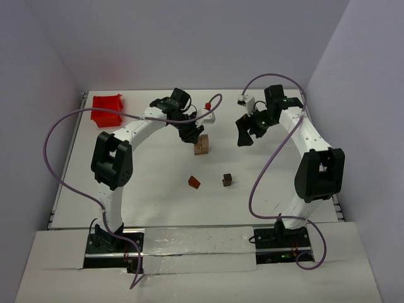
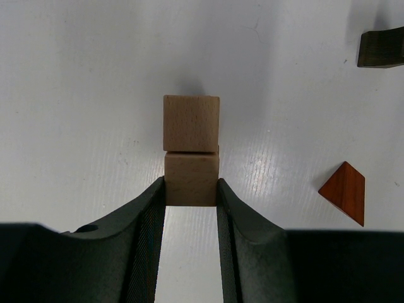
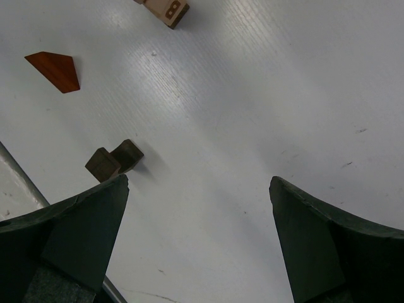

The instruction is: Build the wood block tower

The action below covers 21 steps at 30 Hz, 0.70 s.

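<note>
Two light tan cubes (image 1: 201,146) stand together at the back middle of the table. In the left wrist view the near cube (image 2: 191,180) touches the far cube (image 2: 191,123). My left gripper (image 1: 192,134) is shut on the near cube, one finger on each of its sides. A reddish-brown wedge (image 1: 194,182) and a dark brown block (image 1: 226,180) lie loose nearer the front. They also show in the right wrist view, the wedge (image 3: 55,70) and the dark block (image 3: 113,161). My right gripper (image 1: 245,134) is open and empty, above the table to the right of the cubes.
A red plastic bin (image 1: 107,108) sits at the back left corner. A small white part with a red knob (image 1: 206,113) is fixed to my left gripper. Purple cables loop from both arms.
</note>
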### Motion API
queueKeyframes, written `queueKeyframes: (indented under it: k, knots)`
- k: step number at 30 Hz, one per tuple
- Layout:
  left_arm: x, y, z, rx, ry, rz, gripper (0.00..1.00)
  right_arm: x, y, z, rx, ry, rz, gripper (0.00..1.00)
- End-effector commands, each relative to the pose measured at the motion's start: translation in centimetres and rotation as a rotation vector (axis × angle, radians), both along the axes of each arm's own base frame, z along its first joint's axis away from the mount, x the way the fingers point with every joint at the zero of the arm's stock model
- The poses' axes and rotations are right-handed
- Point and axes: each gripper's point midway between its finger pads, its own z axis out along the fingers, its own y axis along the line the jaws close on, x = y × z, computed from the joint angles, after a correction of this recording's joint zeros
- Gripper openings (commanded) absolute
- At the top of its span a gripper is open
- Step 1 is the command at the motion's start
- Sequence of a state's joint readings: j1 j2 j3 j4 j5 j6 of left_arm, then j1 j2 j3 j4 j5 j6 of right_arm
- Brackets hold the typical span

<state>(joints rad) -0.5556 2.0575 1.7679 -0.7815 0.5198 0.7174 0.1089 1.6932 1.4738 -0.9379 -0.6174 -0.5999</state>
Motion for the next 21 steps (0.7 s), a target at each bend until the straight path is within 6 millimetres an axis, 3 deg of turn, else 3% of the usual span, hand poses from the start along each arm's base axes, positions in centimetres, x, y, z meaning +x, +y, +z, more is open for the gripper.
queueKeyframes:
  k: [1,5,7,12,17,18,21]
  knots:
    - [0.5,-0.9,1.1,-0.032,-0.027,-0.008,0.34,1.0,0.4,1.2,0.008,-0.047,0.014,1.0]
    - [0.5,-0.9,0.9,-0.031,-0.026,-0.006,0.46,1.0,0.4,1.3,0.009,-0.047,0.015,1.0]
    - [0.5,-1.0,1.1,-0.034,-0.032,-0.007,0.57,1.0,0.4,1.2,0.006,-0.047,0.016,1.0]
    - [0.9,-1.2,2.2,-0.049,-0.042,0.002,0.64,0.8,0.4,1.3,0.002,-0.048,0.021,1.0]
    - [1.1,-1.4,5.6,-0.086,-0.085,0.002,0.69,0.8,0.3,1.3,-0.003,-0.052,0.031,1.0]
    - [1.0,-1.4,7.4,-0.106,-0.108,-0.002,0.7,0.7,0.3,1.4,-0.003,-0.056,0.039,1.0]
    - [-0.1,-1.0,10.4,-0.135,-0.127,-0.018,0.74,0.0,0.1,1.2,-0.014,-0.06,0.078,1.0]
